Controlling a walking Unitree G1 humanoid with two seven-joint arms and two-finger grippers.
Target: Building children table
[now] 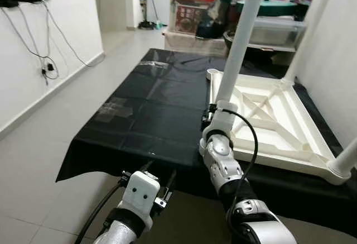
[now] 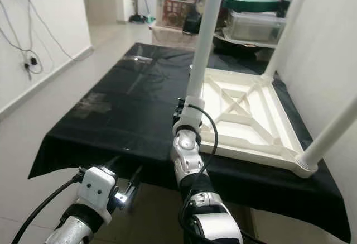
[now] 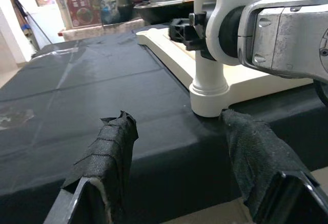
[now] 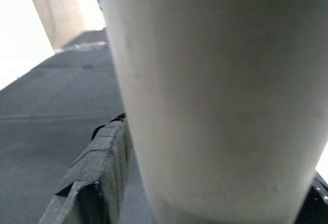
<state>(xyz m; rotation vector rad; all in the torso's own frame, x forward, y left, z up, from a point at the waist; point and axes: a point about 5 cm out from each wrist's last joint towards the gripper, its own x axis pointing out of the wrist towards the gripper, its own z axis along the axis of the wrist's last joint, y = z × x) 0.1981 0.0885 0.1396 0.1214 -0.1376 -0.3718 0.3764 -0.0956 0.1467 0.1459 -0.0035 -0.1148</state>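
A white children's table (image 1: pixel 290 157) lies upside down on a black cloth-covered surface (image 1: pixel 150 110). At its near left corner a white leg (image 1: pixel 239 43) stands upright in its socket. My right gripper (image 1: pixel 215 113) is shut on this leg low down; in the right wrist view the leg (image 4: pixel 220 80) sits between the black fingers (image 4: pixel 100 157). Two more legs (image 1: pixel 309 32) (image 1: pixel 348 157) stand at the far right and near right corners. The far left socket (image 1: pixel 213 75) holds no leg. My left gripper (image 3: pixel 177 117) is open at the cloth's front edge, just short of the held leg's base (image 3: pixel 209 88).
Storage boxes and a pot (image 1: pixel 192 9) crowd the back behind the surface. Cables (image 1: pixel 47 60) hang on the left wall above tiled floor (image 1: pixel 44 143). A white wall runs close along the right side. The left half of the black cloth is bare.
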